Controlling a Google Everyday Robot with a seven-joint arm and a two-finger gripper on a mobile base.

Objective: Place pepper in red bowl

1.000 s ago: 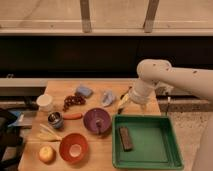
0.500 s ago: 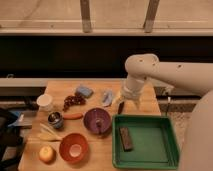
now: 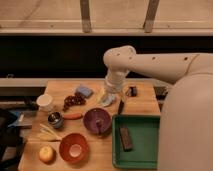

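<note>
Gripper (image 3: pixel 113 96) hung over back-middle of table (image 3: pixel 142 105), fingers spread wide, nothing grasped; likely held wide ready for pick. Pepper (image 3: pixel 72 116) lay flat on table, free, just in front of grapes (image 3: pixel 74 100), beside purple bowl (image 3: pixel 96 121), well apart from gripper. Red bowl (image 3: pixel 64 142) sat upright near front edge, small pale thing inside, room left for pepper by my read. Transfer not begun. Next move, judged: reach toward grapes' side, descend across pepper's narrow width; grapes and purple bowl crowd approach.
</note>
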